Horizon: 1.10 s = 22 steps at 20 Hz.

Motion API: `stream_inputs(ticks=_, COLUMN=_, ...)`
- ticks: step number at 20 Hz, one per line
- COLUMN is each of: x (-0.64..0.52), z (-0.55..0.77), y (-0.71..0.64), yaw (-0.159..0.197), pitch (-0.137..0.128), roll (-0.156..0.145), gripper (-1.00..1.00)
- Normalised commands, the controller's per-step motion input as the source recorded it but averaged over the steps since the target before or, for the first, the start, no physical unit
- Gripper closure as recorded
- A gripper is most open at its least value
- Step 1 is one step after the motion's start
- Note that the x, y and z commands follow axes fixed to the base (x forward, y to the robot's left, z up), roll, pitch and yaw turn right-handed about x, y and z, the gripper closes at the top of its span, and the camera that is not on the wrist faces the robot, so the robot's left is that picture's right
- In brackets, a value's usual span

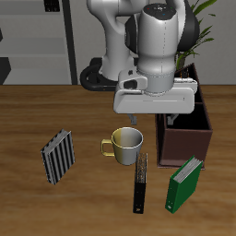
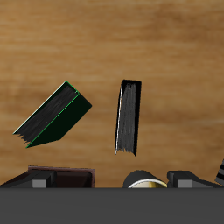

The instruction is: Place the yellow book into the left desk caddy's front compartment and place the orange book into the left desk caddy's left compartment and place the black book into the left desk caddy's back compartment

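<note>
The black book (image 1: 140, 182) stands upright on the table near the front edge, in front of the mug; in the wrist view (image 2: 129, 116) it shows its page edge. The left desk caddy (image 1: 184, 135), a dark brown box, stands beside the mug, and its edge shows in the wrist view (image 2: 61, 172). My gripper (image 1: 135, 118) hovers above the mug, farther back than the black book. In the wrist view the gripper (image 2: 112, 180) is open and empty. The yellow book and the orange book are out of view.
A cream mug (image 1: 126, 143) stands right under the gripper. A green book (image 1: 182, 184) lies tilted in front of the caddy, next to the black book. A black-and-white striped book (image 1: 58, 155) lies to the left of the mug in the exterior view.
</note>
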Motion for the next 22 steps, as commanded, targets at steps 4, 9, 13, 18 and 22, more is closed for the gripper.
stream_inputs(ticks=4, x=0.17, z=-0.05, y=-0.41, yaw=0.030, pitch=0.014, roll=0.033, gripper=-1.00)
stream_inputs(ticks=9, x=0.13, z=-0.10, y=-0.31, yaw=0.000, pitch=0.013, roll=0.010, gripper=-1.00)
stream_inputs(ticks=13, x=0.21, z=-0.18, y=-0.12, yaw=-0.015, pitch=0.018, roll=0.038, gripper=-1.00)
stream_inputs(ticks=18, x=0.09, z=-0.15, y=-0.09, yaw=-0.001, pitch=-0.006, roll=-0.003, gripper=-1.00)
stream_inputs(ticks=22, x=0.09, z=-0.20, y=-0.12, yaw=-0.037, pitch=-0.004, roll=-0.033, gripper=-1.00)
